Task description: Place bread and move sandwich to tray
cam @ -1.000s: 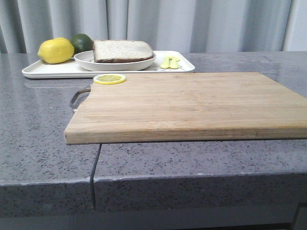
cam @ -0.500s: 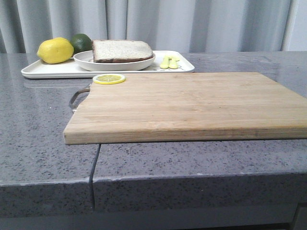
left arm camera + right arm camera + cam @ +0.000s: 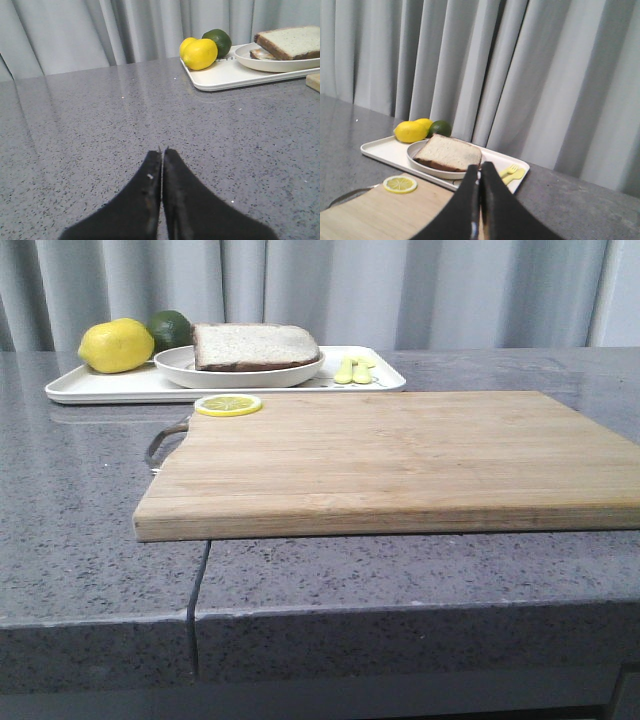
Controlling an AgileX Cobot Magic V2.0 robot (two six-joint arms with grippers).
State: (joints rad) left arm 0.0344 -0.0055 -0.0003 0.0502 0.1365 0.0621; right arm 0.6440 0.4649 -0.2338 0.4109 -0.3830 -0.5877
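While sandwich [image 3: 255, 346] sits on plate [image 3: 180, 367] in tray [image 3: 100, 388]; both jaws pressed closed, empty; no legible writing.

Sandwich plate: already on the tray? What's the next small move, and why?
Probably none on the food: the sandwich sits on its plate inside the tray. Both pincers, left and right, are shut and hold nothing; I'd keep them back.

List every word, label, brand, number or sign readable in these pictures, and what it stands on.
None: no view shows readable text.
The tray, plate, cutting board and lemon show no print.
Both grippers are plain black.
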